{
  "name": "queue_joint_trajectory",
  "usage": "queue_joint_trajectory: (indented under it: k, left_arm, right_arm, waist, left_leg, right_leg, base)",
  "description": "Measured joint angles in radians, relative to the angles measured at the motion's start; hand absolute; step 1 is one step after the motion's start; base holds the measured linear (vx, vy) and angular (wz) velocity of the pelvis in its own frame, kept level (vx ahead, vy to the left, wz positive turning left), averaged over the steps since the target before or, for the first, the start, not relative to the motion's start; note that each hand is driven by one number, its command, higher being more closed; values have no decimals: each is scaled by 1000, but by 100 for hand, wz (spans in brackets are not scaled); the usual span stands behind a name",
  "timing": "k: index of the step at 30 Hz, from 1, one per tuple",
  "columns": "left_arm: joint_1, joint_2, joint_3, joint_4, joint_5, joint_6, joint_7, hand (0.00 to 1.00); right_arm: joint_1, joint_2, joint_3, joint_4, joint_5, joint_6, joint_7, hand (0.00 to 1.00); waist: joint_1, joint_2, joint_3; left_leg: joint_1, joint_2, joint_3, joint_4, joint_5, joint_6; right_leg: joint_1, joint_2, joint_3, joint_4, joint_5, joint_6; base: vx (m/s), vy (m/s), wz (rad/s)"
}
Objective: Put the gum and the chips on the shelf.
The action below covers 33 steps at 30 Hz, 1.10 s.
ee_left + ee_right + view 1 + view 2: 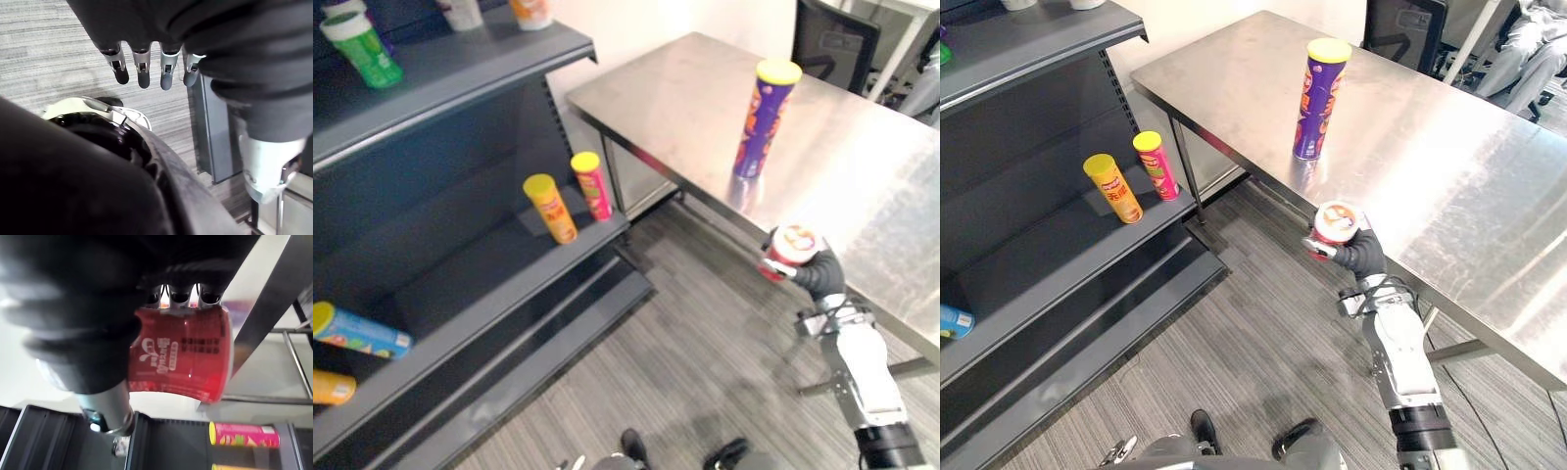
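My right hand (pixel 1364 257) is shut on a red gum tub (pixel 1336 223) with a white lid, held in the air just off the front edge of the steel table (pixel 685 98). In the right wrist view the fingers (pixel 180 296) curl over the tub (pixel 181 357). A tall purple chips can (pixel 764 122) with a yellow lid stands upright on the table, beyond the hand. The dark shelf unit (pixel 489 284) is to the left. My left hand (pixel 142 68) hangs low over the floor with straight fingers, holding nothing.
On the middle shelf stand a yellow can (pixel 551 209) and a pink can (pixel 592 185). A blue can (pixel 362 333) and an orange one (pixel 331 388) stand further left. A green bottle (pixel 362 47) stands on the top shelf. A chair (pixel 832 39) and a seated person (pixel 1528 49) are behind the table.
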<state>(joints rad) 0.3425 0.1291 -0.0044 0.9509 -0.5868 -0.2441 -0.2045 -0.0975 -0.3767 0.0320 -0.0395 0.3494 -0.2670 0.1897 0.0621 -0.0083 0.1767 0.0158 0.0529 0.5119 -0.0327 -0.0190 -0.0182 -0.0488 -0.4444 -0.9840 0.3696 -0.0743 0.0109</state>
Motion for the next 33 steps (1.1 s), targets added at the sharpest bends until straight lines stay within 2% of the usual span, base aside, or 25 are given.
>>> queue_joint_trajectory:
  k: [3, 4, 6, 7, 8, 9, 11, 12, 14, 16, 17, 18, 20, 24, 30, 33]
  left_arm:
    - [-3, 1, 2, -17, 0, -1, 3, 0]
    - [-3, 1, 3, -18, 0, -1, 5, 0]
    - [6, 0, -1, -28, 2, 4, 11, 0]
    - [7, 8, -19, -35, 4, 7, 24, 0]
    - [-5, 20, -29, -35, 6, 13, 33, 0]
    - [-18, 36, -35, -32, 10, 21, 36, 0]
    - [-38, 63, -41, -21, 14, 42, 37, 0]
    - [-46, 69, -51, -9, 17, 55, 39, 0]
    - [-49, 70, -61, -8, 20, 60, 39, 0]
    - [-52, 73, -60, -7, 21, 59, 39, 0]
    - [-52, 72, -58, -4, 21, 59, 39, 0]
    - [-57, 63, -56, -1, 22, 58, 40, 0]
    - [-64, 53, -56, 1, 51, 48, 39, 0]
    - [-63, 51, -47, 4, 83, 35, 47, 0]
    - [-73, 51, -47, 5, 83, 35, 51, 0]
    - [-77, 51, -47, 5, 80, 35, 56, 0]
  right_arm:
    - [-14, 1, 33, 10, 1, 7, 18, 100]
    - [-16, 1, 50, 12, 2, 8, 24, 100]
    - [-7, 2, 62, 14, 3, 15, 43, 100]
    - [26, 10, 62, 12, 3, 14, 39, 100]
    - [44, 23, 62, 9, 3, 14, 36, 100]
    - [57, 37, 65, 5, 3, 14, 35, 100]
    - [60, 53, 69, -6, 2, 13, 33, 100]
    - [60, 55, 71, -17, 2, 12, 34, 100]
    - [61, 60, 71, -35, 3, 2, 34, 100]
    - [54, 61, 72, -40, 4, -2, 38, 100]
    - [47, 61, 72, -40, 6, -2, 38, 100]
    - [35, 60, 72, -39, 11, -2, 36, 100]
    - [29, 60, 72, -39, 25, -1, 30, 100]
    - [28, 59, 66, -34, 26, -1, 3, 100]
    - [55, 60, 56, -32, 48, -5, 8, 100]
    - [62, 60, 56, -32, 56, -5, 34, 100]
  waist:
    - [20, -8, 0]
    - [25, -7, -1]
    - [20, -2, 1]
    - [4, 13, 3]
    - [-7, 6, 1]
    - [-14, -9, -1]
    - [-18, -34, 9]
    - [-18, -35, 10]
    - [-23, -39, 8]
    - [-19, -37, 6]
    - [-17, -42, 5]
    - [-12, -28, 9]
    - [-14, -17, 15]
    - [-28, -12, 19]
    - [-34, -10, 19]
    - [-36, -9, 19]
  left_leg:
    - [-39, 2, -20, 87, -50, 15]
    - [-64, 11, -46, 134, -77, 26]
    - [-79, 9, -116, 188, -111, 46]
    - [-98, 24, -211, 241, -137, 63]
    - [-120, 26, -270, 263, -150, 75]
    - [-134, 15, -318, 269, -150, 76]
    - [-137, -28, -376, 276, -148, 75]
    - [-140, -58, -411, 285, -149, 71]
    - [-142, -91, -455, 287, -152, 70]
    - [-158, -99, -490, 318, -170, 59]
    - [-177, -100, -500, 354, -184, 46]
    - [-191, -86, -500, 376, -192, 38]
    - [-190, -65, -500, 370, -193, 31]
    - [-157, -34, -504, 321, -189, 2]
    - [-132, -39, -519, 268, -174, -7]
    - [-130, -42, -532, 252, -160, -5]
  right_leg:
    - [8, -28, 3, 25, 9, 5]
    - [13, -36, 9, 43, 31, -3]
    - [-12, -42, 186, 123, 89, -96]
    - [-81, 14, 453, 190, 72, -79]
    - [-94, 90, 575, 159, -3, -6]
    - [-110, 149, 678, 121, -38, 9]
    - [-135, 204, 801, 60, -42, 26]
    - [-147, 220, 863, 29, -31, 43]
    - [-156, 228, 893, -22, -8, 78]
    - [-150, 244, 872, -91, 11, 89]
    - [-135, 257, 861, -129, 37, 83]
    - [-126, 272, 853, -147, 32, 86]
    - [-122, 289, 839, -158, 32, 86]
    - [-96, 317, 823, -165, 20, 66]
    - [-80, 317, 817, -182, 18, 63]
    - [-80, 313, 801, -177, 11, 55]
  base:
    - [37, 54, 32]
    - [40, 108, 57]
    - [60, 164, 98]
    - [101, 111, 153]
    - [121, 56, 186]
    - [111, -13, 145]
    - [89, 16, 138]
    - [84, 24, 126]
    - [99, -7, 105]
    - [132, -71, 72]
    - [190, -142, 27]
    - [194, -148, 19]
    - [152, -162, 3]
    - [76, -135, 2]
    - [1, -32, 6]
    - [-10, -24, 18]
